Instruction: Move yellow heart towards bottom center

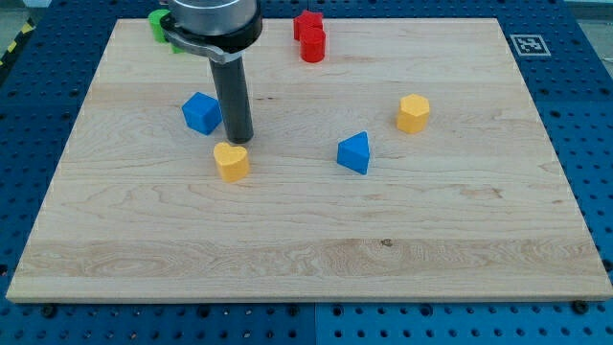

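The yellow heart (231, 161) lies left of the board's middle. My tip (238, 142) stands just above it toward the view's top, touching or nearly touching its upper edge. The dark rod rises from there to the arm's head at the view's top. A blue cube (202, 112) sits just left of the rod.
A blue triangular block (354, 152) lies right of the heart. A yellow hexagonal block (413, 113) is farther right. Two red blocks (310, 36) sit at the top centre. A green block (158, 23) shows at top left, partly hidden by the arm. The wooden board (306, 259) ends near the view's bottom.
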Available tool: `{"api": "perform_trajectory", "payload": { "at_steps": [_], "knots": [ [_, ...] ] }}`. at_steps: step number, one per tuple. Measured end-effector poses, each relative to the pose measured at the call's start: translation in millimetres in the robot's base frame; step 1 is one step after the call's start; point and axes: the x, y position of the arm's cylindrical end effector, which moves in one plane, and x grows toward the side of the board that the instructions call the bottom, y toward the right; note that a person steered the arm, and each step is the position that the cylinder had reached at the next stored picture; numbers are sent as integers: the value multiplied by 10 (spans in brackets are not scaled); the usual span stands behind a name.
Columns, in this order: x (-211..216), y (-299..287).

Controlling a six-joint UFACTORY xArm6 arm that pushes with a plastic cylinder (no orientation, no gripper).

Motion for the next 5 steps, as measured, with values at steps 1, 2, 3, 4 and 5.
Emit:
{"api": "perform_trajectory", "payload": {
  "at_steps": [1,2,3,4,5],
  "knots": [
    [-1,0],
    [-1,0],
    [-28,0],
    [-122,-111],
    [-113,-366]
  ]
}}
